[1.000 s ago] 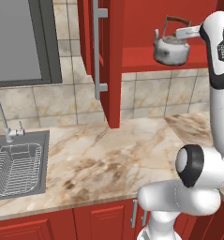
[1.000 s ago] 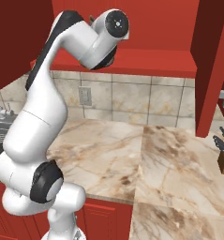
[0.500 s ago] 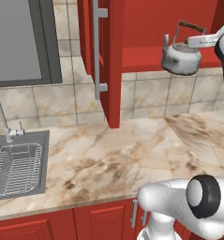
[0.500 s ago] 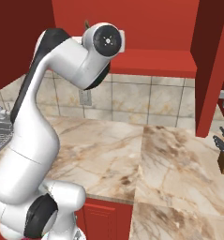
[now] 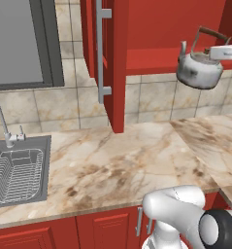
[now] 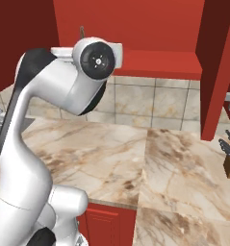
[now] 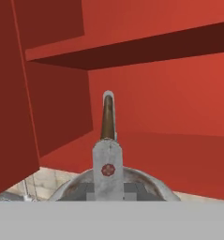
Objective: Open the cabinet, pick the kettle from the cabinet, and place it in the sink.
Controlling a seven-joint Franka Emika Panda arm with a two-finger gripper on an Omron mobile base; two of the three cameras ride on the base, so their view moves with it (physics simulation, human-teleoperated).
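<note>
The silvery kettle (image 5: 199, 71) hangs in the air just in front of the red shelf of the open cabinet (image 5: 118, 58), above the marble counter's right part. My gripper (image 5: 215, 50) reaches in from the right edge and is shut on the kettle's arched brown handle. In the hand view the brown handle (image 7: 107, 119) rises straight ahead over the domed lid (image 7: 113, 180), with the cabinet (image 7: 169, 122) interior behind it. The sink (image 5: 39, 192), with its wire rack, lies low at the far left, well away from the kettle.
The open cabinet door with its long silver bar handle (image 5: 100, 48) stands out over the counter, left of the kettle. A chrome faucet (image 5: 1, 121) stands behind the sink. A knife block (image 6: 229, 156) sits at the counter's right end. My arm (image 6: 63, 96) blocks the left part of the right base view.
The kettle has come off the shelf, moving right and a little down with my gripper shut on its handle. The arm has swung along with it.
</note>
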